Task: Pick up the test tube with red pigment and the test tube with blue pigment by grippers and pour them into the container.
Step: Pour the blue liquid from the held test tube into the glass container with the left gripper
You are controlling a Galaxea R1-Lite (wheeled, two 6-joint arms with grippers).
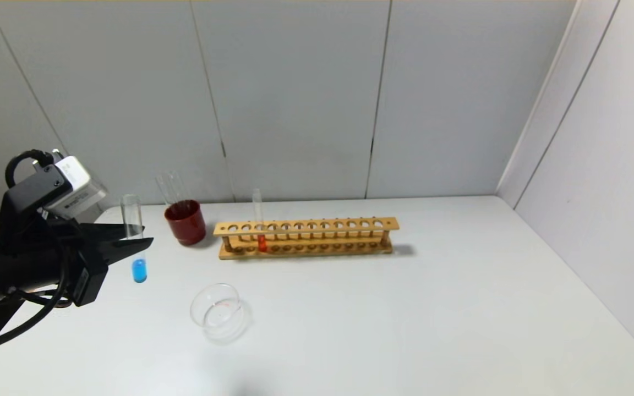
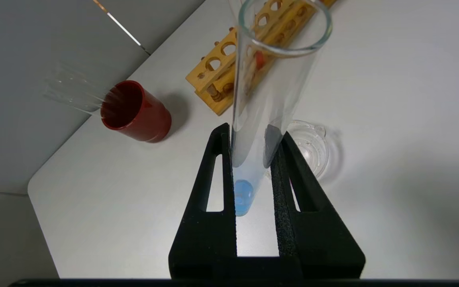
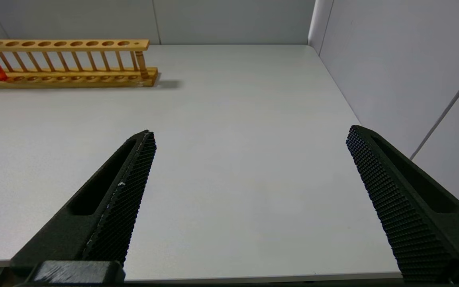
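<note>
You are gripping the test tube with blue pigment (image 1: 137, 242) upright in the left gripper (image 1: 130, 242), at the table's (image 1: 405, 308) nine o'clock. Keep it clamped while you are carrying it toward the container (image 1: 219, 312) at its four o'clock, tilting slowly over the lip. The test tube with red pigment (image 1: 260, 231) is waiting in the wooden rack (image 1: 306, 237) at twelve o'clock. The right gripper (image 3: 249, 167) is idling with fingers spread wide, seen only by its own wrist camera; only the left wrist view shows both pads (image 2: 279, 175) pinching glass.
</note>
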